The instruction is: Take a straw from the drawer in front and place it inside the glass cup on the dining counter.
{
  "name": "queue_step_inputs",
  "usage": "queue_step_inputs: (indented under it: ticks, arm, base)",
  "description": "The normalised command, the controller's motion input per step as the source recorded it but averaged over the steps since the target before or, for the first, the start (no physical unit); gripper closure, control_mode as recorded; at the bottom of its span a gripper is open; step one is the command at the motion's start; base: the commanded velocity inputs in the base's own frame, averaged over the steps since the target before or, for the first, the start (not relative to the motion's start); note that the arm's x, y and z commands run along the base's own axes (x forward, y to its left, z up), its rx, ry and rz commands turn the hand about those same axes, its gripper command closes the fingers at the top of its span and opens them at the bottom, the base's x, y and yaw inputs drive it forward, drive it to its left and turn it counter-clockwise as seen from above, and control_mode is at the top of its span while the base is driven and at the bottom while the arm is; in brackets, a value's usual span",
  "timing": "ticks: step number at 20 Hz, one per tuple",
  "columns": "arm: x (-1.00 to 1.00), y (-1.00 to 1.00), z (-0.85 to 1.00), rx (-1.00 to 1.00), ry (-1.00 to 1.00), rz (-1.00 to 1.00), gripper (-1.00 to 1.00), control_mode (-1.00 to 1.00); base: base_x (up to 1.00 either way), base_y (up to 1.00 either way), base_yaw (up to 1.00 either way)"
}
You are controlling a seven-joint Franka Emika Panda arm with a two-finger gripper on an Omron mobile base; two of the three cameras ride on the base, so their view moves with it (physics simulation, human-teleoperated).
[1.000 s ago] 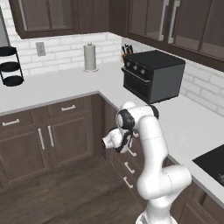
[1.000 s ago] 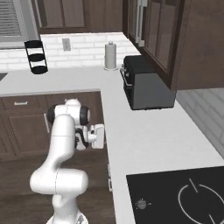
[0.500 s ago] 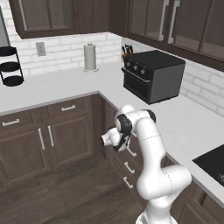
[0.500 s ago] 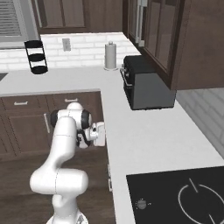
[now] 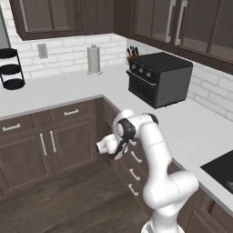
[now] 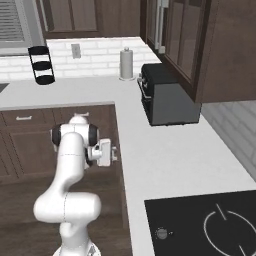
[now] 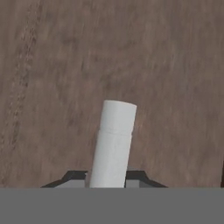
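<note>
My gripper is low beside the L-shaped white counter, pressed up against the dark-brown drawer front in the column of drawers under the counter's edge. In the hand view the drawer's pale bar handle stands between my two dark fingertips, which hug it on both sides against brown wood. The right base view has the hand at the counter's edge with the gripper facing the cabinet. The straw, the glass cup and the dining counter are out of view.
A black oven, a paper towel roll and a black tiered stand stand on the white counter. A black cooktop lies at the near right. More drawers with silver handles sit below. Brown floor lies open to the left.
The hand has shifted slightly leftward, away from the cabinet column, in the left base view. The gripped drawer has come slightly open with it. The rest of the scene stays as it was.
</note>
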Motion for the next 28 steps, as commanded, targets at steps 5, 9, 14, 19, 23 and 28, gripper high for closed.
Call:
queue_step_inputs:
  ticks: [5,9,14,19,23,28]
  arm:
    - [-0.77,0.99,0.01,0.00,0.00,0.10,1.00,-1.00]
    - [-0.76,1.00,0.03,0.01,0.01,0.10,1.00,-1.00]
    - [-0.65,1.00,0.06,0.05,0.02,0.08,1.00,-1.00]
    - [-0.46,1.00,0.25,0.12,0.07,0.07,-1.00,-1.00]
    - [-0.34,0.63,0.39,0.28,0.18,0.03,-1.00,-1.00]
    - [-0.33,0.23,0.38,0.57,0.42,0.07,-1.00,-1.00]
  base:
    - [0.00,0.00,0.00]
    - [0.00,0.00,0.00]
    - [0.00,0.00,0.00]
    - [0.00,0.00,0.00]
    - [0.00,0.00,0.00]
    - [0.00,0.00,0.00]
